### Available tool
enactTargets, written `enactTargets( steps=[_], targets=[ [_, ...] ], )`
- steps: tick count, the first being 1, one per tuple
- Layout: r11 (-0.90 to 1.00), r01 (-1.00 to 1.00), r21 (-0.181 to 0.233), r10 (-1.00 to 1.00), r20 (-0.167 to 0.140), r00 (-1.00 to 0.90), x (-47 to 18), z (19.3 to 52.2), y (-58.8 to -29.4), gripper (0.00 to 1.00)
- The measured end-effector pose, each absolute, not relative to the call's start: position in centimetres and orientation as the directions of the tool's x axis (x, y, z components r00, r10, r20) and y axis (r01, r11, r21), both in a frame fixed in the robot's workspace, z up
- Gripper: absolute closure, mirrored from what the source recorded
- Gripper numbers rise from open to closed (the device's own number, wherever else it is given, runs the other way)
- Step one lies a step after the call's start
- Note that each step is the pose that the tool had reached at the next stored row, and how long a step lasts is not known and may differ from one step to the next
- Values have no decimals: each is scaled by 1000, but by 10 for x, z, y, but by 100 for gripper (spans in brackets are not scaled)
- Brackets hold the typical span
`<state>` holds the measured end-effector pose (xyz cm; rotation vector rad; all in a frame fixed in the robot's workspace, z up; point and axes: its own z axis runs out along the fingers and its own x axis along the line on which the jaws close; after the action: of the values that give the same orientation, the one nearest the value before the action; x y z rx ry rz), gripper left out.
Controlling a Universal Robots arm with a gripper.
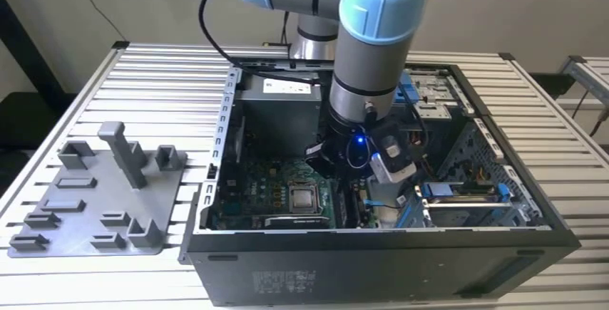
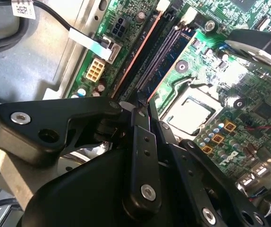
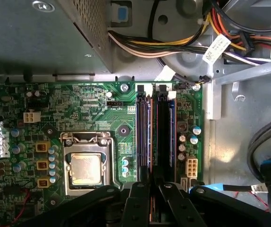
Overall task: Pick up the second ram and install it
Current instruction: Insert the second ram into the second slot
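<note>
Arm (image 1: 366, 60) reaching down into the open computer case (image 1: 381, 267) on the slatted counter (image 1: 162, 75).

Claw (image 2: 143, 100), in the second wrist view, low over the motherboard (image 3: 88, 104), fingertips (image 2: 139, 109) drawn nearly together. Judged closed on the second ram (image 2: 171, 54), though the contact itself is masked by the finger links.

Second ram directly ahead of the fingertips, its near end between them. Dark, narrow and seen almost edge-on, with a blue-green flank. Long axis straight away from the claw, parallel to the memory slots and seemingly in line with one of them. Depth of seating not readable: either in the slot or just above it.

Neighbouring slot (image 2: 135, 56), edged in orange, just beside the ram and parallel to it. Whether occupied, not decidable.

Processor socket (image 3: 86, 168) on the far side of the ram from that slot, near the claw but apart from it.

Grey tray (image 1: 95, 203) well apart from the claw, outside the case toward the exterior view's left. No stick visible among its upright posts.

Counts: one arm, one claw, one ram at the fingertips, two slot latches countable at the far end of the slots, one processor socket, one tray, one case.
</note>
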<state>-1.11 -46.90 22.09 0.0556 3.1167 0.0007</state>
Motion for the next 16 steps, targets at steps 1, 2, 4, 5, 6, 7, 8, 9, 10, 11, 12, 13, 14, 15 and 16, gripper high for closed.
enactTargets(
  steps=[1, 2, 4, 5, 6, 7, 8, 9, 10, 11, 12, 13, 14, 15, 16],
  targets=[
    [999, 36, 1, 36, -24, -999, -11, 221, -469, 86],
    [999, 36, 1, 36, -24, -999, -11, 220, -468, 86],
    [999, 36, 1, 36, -24, -999, -11, 220, -468, 86],
    [999, 36, 1, 36, -24, -999, -11, 220, -468, 86],
    [999, 36, 1, 36, -24, -999, -11, 219, -468, 86],
    [999, 36, 1, 36, -24, -999, -11, 219, -468, 86],
    [999, 36, 1, 36, -24, -999, -11, 219, -468, 86],
    [999, 36, 1, 36, -24, -999, -11, 219, -468, 86],
    [999, 36, 1, 36, -24, -999, -11, 219, -468, 86],
    [999, 36, 1, 36, -24, -999, -11, 219, -468, 86],
    [999, 36, 1, 36, -24, -999, -11, 219, -468, 86],
    [999, 36, 1, 36, -24, -999, -11, 219, -468, 86],
    [999, 36, 1, 36, -24, -999, -11, 219, -468, 86],
    [999, 36, 1, 36, -24, -999, -11, 219, -468, 86],
    [999, 36, 1, 36, -24, -999, -11, 219, -468, 86]
  ],
)
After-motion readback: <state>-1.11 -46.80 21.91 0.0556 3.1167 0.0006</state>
